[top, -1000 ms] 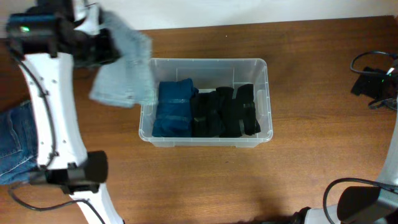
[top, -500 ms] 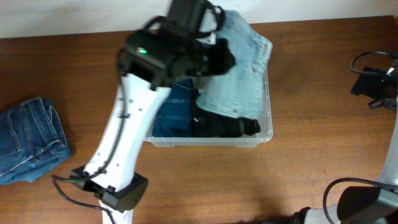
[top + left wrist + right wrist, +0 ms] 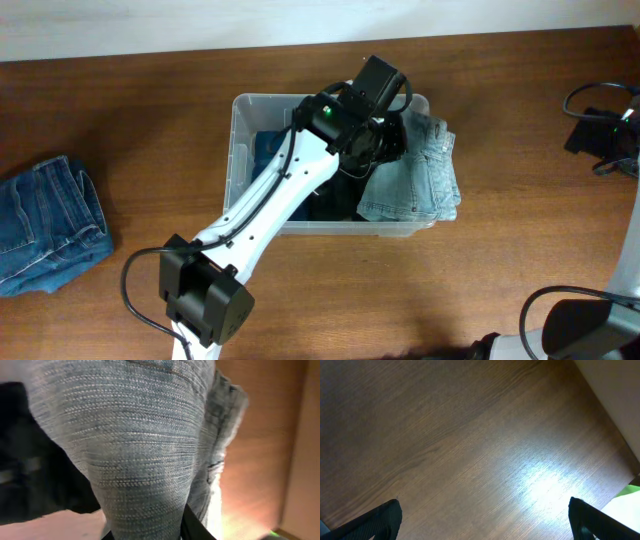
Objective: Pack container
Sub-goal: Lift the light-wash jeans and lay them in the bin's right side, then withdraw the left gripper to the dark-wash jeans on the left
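Note:
The clear plastic container (image 3: 240, 120) stands at the table's middle. Folded dark blue jeans (image 3: 268, 150) and black clothes (image 3: 330, 195) lie in it. My left gripper (image 3: 385, 140) is over the container's right end, shut on light blue jeans (image 3: 420, 180) that drape over the right rim. In the left wrist view the light blue jeans (image 3: 145, 445) fill the frame between the fingers. My right gripper (image 3: 485, 517) is open and empty over bare wood; it sits at the far right edge of the overhead view (image 3: 610, 135).
A pile of blue jeans (image 3: 45, 235) lies at the table's left edge. Black cables (image 3: 590, 95) lie at the right edge. The left arm (image 3: 260, 215) stretches from the front over the container.
My left arm has swung from the far left across the container to its right end, carrying the light blue jeans and lowering them onto the right side.

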### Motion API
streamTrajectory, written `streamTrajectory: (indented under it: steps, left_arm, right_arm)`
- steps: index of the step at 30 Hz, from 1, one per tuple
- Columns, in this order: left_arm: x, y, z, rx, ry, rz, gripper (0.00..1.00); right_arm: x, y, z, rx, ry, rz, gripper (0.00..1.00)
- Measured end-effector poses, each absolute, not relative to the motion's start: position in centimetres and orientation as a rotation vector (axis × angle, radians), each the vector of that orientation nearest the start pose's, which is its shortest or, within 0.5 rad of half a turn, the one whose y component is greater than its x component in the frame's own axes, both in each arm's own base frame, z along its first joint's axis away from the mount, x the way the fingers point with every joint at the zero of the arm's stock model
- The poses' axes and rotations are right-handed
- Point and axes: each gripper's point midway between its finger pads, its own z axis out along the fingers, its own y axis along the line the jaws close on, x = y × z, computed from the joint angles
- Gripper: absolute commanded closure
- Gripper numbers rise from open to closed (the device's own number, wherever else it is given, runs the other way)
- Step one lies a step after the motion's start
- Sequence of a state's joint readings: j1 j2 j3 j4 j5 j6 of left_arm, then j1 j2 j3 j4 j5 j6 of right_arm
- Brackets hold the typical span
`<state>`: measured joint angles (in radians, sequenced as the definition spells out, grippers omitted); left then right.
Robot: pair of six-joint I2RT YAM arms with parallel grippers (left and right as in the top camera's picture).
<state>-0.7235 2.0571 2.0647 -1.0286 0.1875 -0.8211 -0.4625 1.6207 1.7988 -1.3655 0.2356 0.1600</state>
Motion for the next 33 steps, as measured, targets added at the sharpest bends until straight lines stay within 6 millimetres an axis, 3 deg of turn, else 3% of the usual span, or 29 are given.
streamTrajectory:
  steps: [3,5,7,8,12,15,18,22,26,28,33]
  left_arm:
    - [36.9,-34.9,19.5,-0.103,2.781,-0.61,0.99]
    - [37.2,-33.4,18.9,-0.131,2.772,-0.49,0.88]
    - [37.7,-32.7,18.6,-0.114,2.755,-0.423,0.46]
    - [37.8,-32.4,18.4,-0.104,2.752,-0.4,0.34]
    - [38.3,-31.1,17.5,-0.054,2.728,-0.279,0.33]
    - [38.6,-30.2,16.9,-0.01,2.72,-0.21,0.16]
    - [39.1,-29.2,16.6,0.071,2.701,-0.123,0.16]
    - [39.7,-26.4,16.5,0.141,2.691,0.039,0.16]
    - [40.3,-21.8,16.2,0.11,2.719,0.219,0.13]
    - [40.9,-19.6,16.2,0.061,2.732,0.263,0.07]
    - [43.5,-11.3,16.3,-0.183,2.745,0.345,0.05]
  right_arm:
    - [29.9,-19.4,25.6,0.91,2.617,-0.405,0.01]
    - [29.9,-19.4,25.6,0.91,2.617,-0.405,0.01]
    - [29.9,-19.4,25.6,0.91,2.618,-0.405,0.01]
    - [29.9,-19.4,25.6,0.91,2.617,-0.405,0.01]
    - [29.9,-19.4,25.6,0.909,2.618,-0.405,0.01]
    - [29.9,-19.4,25.6,0.91,2.617,-0.405,0.01]
    - [29.9,-19.4,25.6,0.91,2.617,-0.405,0.02]
    - [29.9,-19.4,25.6,0.91,2.618,-0.405,0.01]
    - [29.9,-19.4,25.6,0.91,2.618,-0.405,0.01]
    - [29.9,-19.4,25.6,0.91,2.618,-0.405,0.01]
    - [29.9,-19.4,25.6,0.91,2.617,-0.405,0.01]
